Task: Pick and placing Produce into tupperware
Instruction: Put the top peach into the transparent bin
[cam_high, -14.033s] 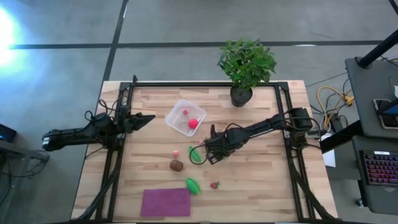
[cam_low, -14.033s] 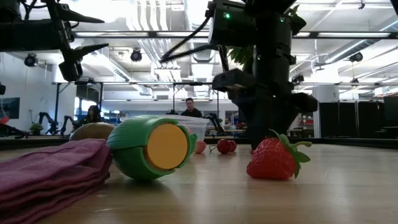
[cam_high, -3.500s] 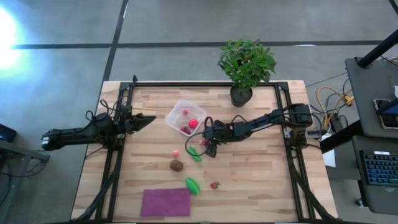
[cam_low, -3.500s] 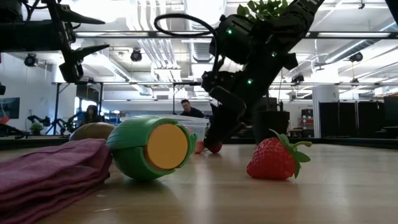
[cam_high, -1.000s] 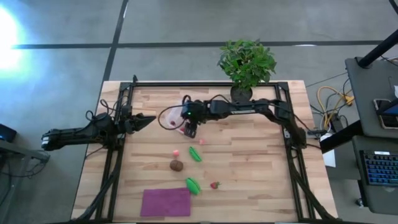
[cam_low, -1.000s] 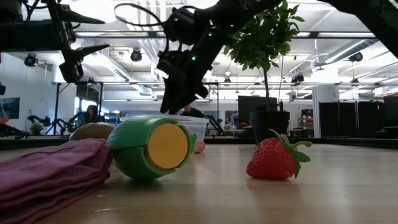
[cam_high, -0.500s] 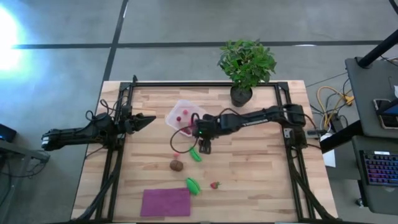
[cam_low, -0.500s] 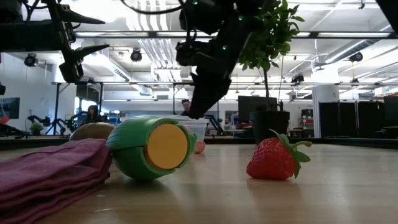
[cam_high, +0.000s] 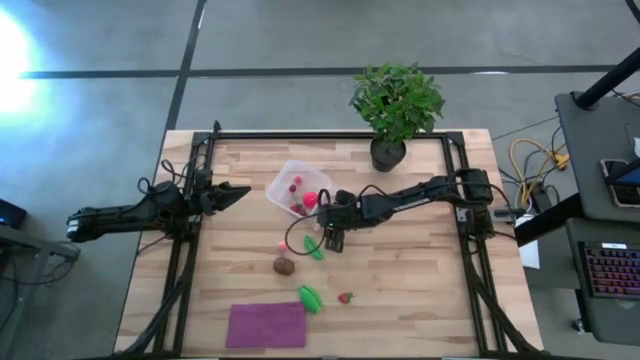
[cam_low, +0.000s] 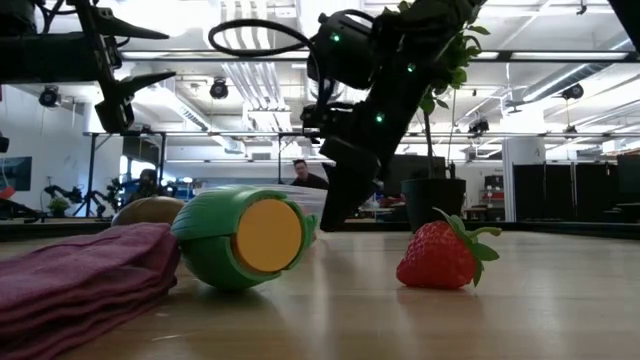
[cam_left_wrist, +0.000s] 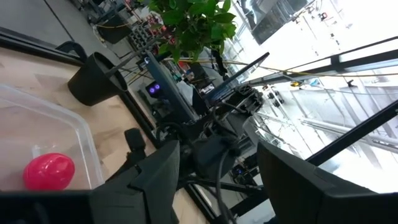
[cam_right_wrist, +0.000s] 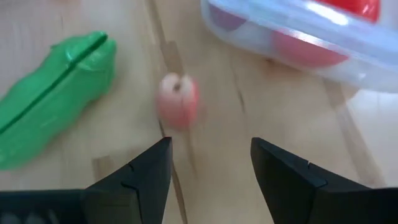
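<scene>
The clear tupperware (cam_high: 296, 187) sits left of the table's middle and holds the red ball (cam_high: 311, 199) and small red bits. My right gripper (cam_high: 330, 240) hovers open just near of the tub. In its wrist view (cam_right_wrist: 211, 180) a small pink bit (cam_right_wrist: 178, 99) lies ahead on the wood, with a green piece (cam_right_wrist: 56, 124) beside it. Another pink bit (cam_high: 283, 246), the brown oval (cam_high: 284, 265), a second green piece (cam_high: 310, 297) and a strawberry (cam_high: 345, 297) lie nearer. My left gripper (cam_high: 240, 190) waits open at the left edge.
A potted plant (cam_high: 395, 100) stands at the far edge behind the tub. A purple cloth (cam_high: 266, 325) lies flat at the near edge. The black frame rails (cam_high: 190, 250) run along both sides. Bare wood shows on the right half of the table.
My right gripper has drawn back from above the tupperware toward the near edge and a little right. It has come down close to the table beside the green piece. The produce on the table has stayed where it was.
</scene>
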